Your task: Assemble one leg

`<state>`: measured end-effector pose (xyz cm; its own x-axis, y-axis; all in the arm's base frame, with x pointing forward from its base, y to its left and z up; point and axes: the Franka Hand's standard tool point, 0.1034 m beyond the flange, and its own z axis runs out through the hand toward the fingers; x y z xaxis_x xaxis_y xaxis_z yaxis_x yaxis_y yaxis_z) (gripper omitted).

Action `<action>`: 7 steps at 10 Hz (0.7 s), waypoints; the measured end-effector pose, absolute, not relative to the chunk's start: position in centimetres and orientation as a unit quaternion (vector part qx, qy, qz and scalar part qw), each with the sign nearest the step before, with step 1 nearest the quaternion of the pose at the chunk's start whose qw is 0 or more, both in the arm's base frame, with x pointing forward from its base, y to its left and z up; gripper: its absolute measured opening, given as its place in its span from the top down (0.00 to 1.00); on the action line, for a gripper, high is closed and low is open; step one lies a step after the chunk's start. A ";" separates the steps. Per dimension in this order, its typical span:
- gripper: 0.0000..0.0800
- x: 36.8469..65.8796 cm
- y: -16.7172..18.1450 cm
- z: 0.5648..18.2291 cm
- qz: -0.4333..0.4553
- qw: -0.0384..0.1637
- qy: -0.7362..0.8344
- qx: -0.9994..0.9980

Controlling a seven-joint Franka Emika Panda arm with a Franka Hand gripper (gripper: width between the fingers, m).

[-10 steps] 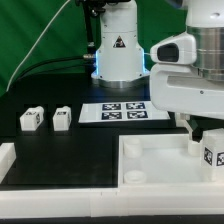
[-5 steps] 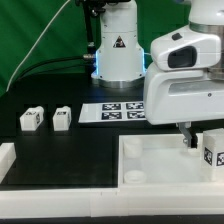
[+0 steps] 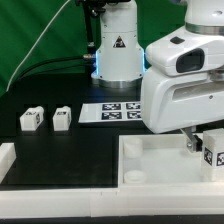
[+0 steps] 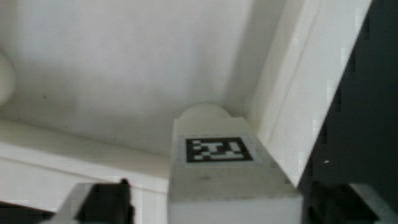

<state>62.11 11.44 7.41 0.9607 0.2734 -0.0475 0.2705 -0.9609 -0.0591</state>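
Note:
A leg (image 3: 213,151), a small white post with a black-and-white tag, stands in the right part of the white tray (image 3: 150,160), close to its rim. In the wrist view this leg (image 4: 217,150) sits between my two fingers, with a gap on each side. My gripper (image 4: 231,206) is open and straddles it. In the exterior view my gripper (image 3: 197,143) is low over the tray, and one dark finger (image 3: 190,141) shows just left of the leg. Two more legs, one (image 3: 31,119) beside the other (image 3: 62,117), lie on the black table at the exterior view's left.
The marker board (image 3: 113,111) lies flat behind the tray. The robot base (image 3: 117,50) stands at the back. The tray has raised rims and a corner socket (image 3: 131,143). A white border strip (image 3: 8,160) runs along the table's left front.
My hand has shifted a little to the exterior view's left, and the fingers still sit low beside the leg in the tray. The legs on the table have not moved.

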 end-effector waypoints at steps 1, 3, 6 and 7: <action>0.52 62.1 11.4 7.4 0.028 0.026 -0.137 -0.990; 0.64 62.1 11.4 7.4 0.028 0.026 -0.137 -0.990; 0.64 62.1 11.4 7.4 0.028 0.025 -0.107 -0.994; 0.64 62.1 11.5 7.4 0.029 0.025 -0.079 -0.996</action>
<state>62.10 11.49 7.41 0.9858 0.1591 -0.0540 0.1562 -0.9862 -0.0542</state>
